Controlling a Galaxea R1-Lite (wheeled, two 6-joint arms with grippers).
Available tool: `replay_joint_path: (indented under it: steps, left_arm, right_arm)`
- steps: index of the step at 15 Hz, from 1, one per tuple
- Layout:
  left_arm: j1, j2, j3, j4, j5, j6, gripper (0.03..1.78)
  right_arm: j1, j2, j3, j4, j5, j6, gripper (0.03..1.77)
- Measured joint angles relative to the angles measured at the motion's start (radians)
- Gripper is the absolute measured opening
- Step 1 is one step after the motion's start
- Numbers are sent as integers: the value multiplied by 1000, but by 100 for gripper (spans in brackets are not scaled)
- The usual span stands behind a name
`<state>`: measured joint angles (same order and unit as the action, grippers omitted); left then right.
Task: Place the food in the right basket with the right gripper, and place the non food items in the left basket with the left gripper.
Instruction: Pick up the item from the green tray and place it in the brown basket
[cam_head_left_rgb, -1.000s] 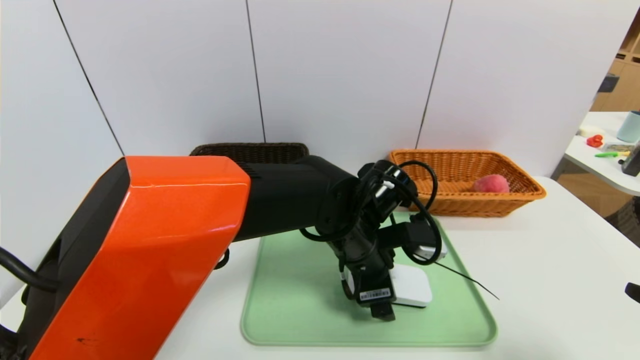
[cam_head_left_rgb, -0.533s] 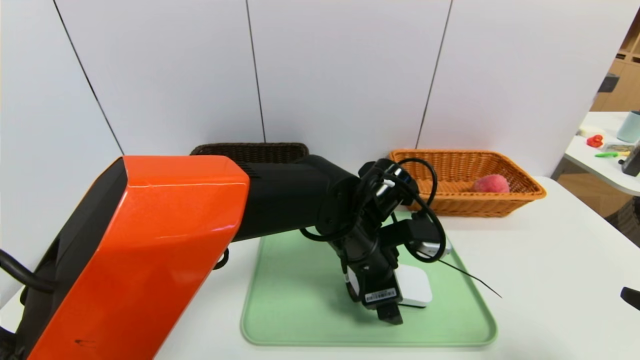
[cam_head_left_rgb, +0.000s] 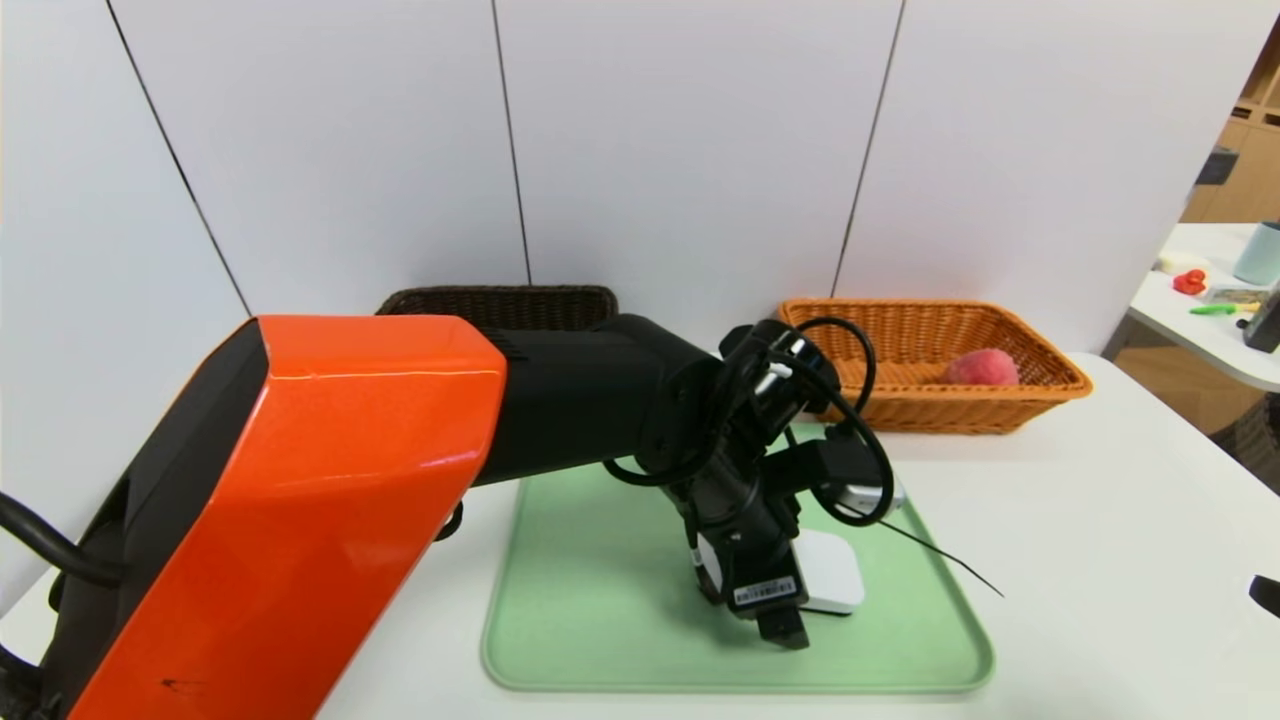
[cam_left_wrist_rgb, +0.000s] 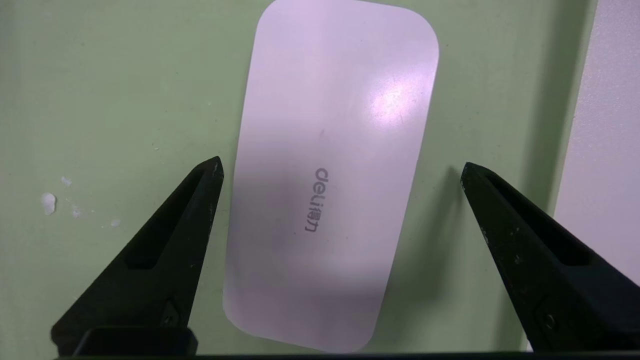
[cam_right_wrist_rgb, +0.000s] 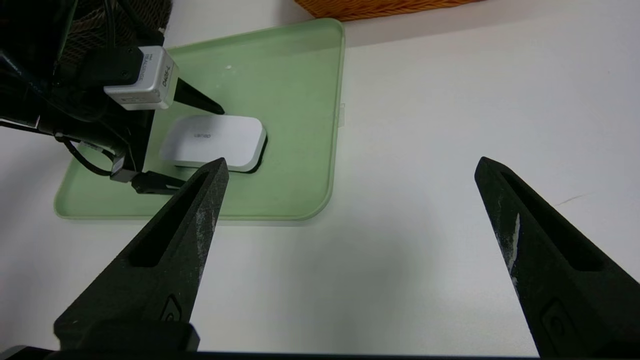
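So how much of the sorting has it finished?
The peach already sits in the orange basket. The left gripper hangs open over the white device on the green tray, not gripping yet. That device must go into the dark basket.

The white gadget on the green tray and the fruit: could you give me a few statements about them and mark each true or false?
1. The peach lies in the orange basket. True.
2. The white device lies in the dark basket. False: it lies on the green tray.
3. The left gripper is open, with its fingers either side of the device. True.
4. The right gripper holds the peach. False: it is open and holds nothing.
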<state>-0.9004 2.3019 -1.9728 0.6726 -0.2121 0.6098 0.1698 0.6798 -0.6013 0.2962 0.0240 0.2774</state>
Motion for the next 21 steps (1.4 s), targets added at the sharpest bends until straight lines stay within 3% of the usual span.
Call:
replay_joint_path:
  steps: [3, 6, 8, 14, 17, 19, 21]
  left_arm:
    - [-1, 1, 0, -1, 0, -4, 169]
    - [-1, 3, 1, -5, 1, -7, 119]
    - [-1, 3, 1, -8, 1, -7, 101]
    - [-2, 1, 0, -17, 1, -12, 98]
    - [-23, -28, 0, -46, 36, -52, 98]
    - [-30, -59, 0, -70, 91, -88, 98]
    - [-30, -89, 0, -126, 206, -161, 98]
  right_arm:
    - [0, -4, 0, 0, 0, 0, 170]
    - [0, -6, 1, 0, 0, 0, 170]
    - [0, -6, 4, -1, 0, -1, 170]
    - [0, -4, 7, -1, 1, -1, 170]
    - [0, -4, 15, 0, 1, -1, 170]
    - [0, -4, 21, 0, 2, -1, 170]
    - [0, -4, 20, -1, 1, -2, 170]
